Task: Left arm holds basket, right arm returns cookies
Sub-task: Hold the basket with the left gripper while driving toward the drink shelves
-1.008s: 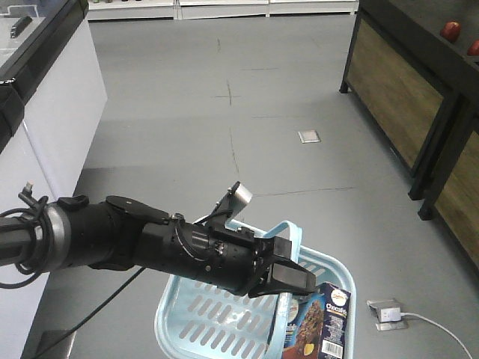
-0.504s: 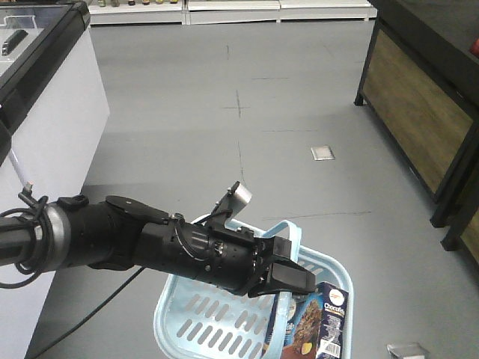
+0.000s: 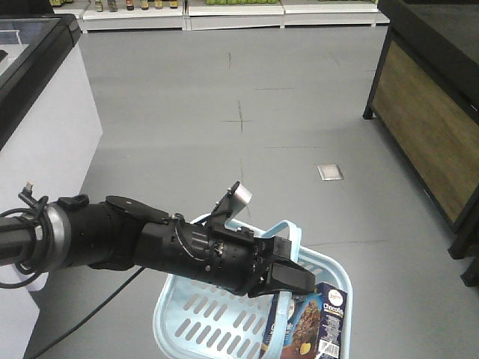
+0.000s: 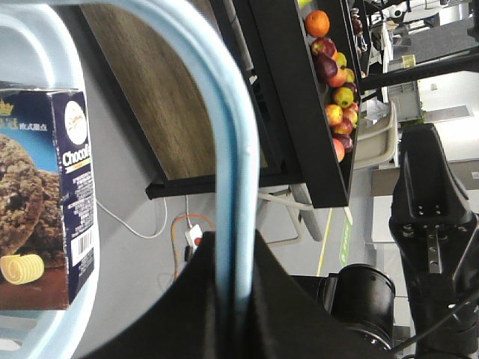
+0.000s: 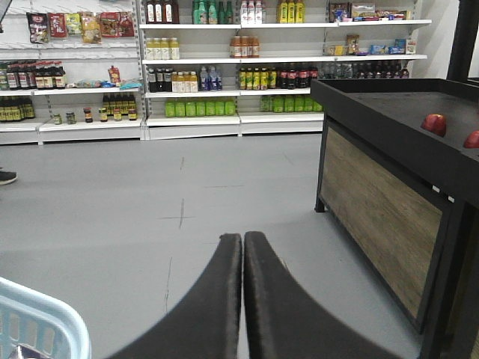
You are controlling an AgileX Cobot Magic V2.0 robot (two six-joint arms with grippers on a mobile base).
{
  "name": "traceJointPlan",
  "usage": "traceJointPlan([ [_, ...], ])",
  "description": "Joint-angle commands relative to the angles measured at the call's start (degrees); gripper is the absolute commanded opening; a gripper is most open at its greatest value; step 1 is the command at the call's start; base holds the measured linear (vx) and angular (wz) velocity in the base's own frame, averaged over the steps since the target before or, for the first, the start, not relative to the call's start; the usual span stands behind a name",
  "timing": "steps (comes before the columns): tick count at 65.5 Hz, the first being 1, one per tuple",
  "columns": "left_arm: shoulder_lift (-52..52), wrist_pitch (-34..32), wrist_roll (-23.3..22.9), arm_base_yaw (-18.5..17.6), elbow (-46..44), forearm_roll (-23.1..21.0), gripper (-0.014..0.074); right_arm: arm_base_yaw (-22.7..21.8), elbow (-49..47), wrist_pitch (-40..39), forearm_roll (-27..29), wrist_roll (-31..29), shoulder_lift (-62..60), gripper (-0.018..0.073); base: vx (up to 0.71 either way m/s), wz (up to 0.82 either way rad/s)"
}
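The basket [image 3: 171, 318] is held by its hoop handle [image 4: 241, 149], clamped in the left gripper [image 3: 289, 275]. The cookies carton [image 4: 45, 194], lettered "Choco" (remainder unreadable) with a white barcode [image 4: 84, 243], is stood inside it. The right gripper [image 5: 242, 299] is pressed together, empty.

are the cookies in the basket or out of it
In. The cookies stand inside the basket, its rim around them, below the handle that the left pincer is shut on.
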Motion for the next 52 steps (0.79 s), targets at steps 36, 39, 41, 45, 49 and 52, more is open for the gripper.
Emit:
traceJointPlan([
  [36,-3.00,3.48,0.47,0.01,-1.28,-6.02,-0.0008,-0.36,0.15,-4.52,-0.16,-0.48,-0.67,-0.0008,0.39,0.01],
  [39,-3.00,3.48,0.47,0.01,-1.28,-6.02,-0.0008,-0.36,0.15,-4.52,-0.16,-0.48,-0.67,-0.0008,0.41,0.04],
  [41,-3.00,3.48,0.47,0.01,-1.28,-6.02,-0.0008,-0.36,0.15,-4.52,-0.16,-0.48,-0.67,-0.0008,0.41,0.05],
  [45,-3.00,3.48,0.47,0.01,-1.28,-6.02,-0.0008,-0.36,0.15,-4.52,-0.16,-0.48,-0.67,-0.0008,0.41,0.06],
  [49,-3.00,3.48,0.47,0.01,-1.28,-6.02,-0.0008,-0.36,0.15,-4.52,-0.16,-0.48,-0.67,-0.0008,0.40,0.08],
  [52,-3.00,3.49,0.47,0.01,-1.28,-6.07,-0.0008,-0.36,0.15,-4.52,-0.16,-0.48,-0.67,-0.0008,0.39,0.09],
])
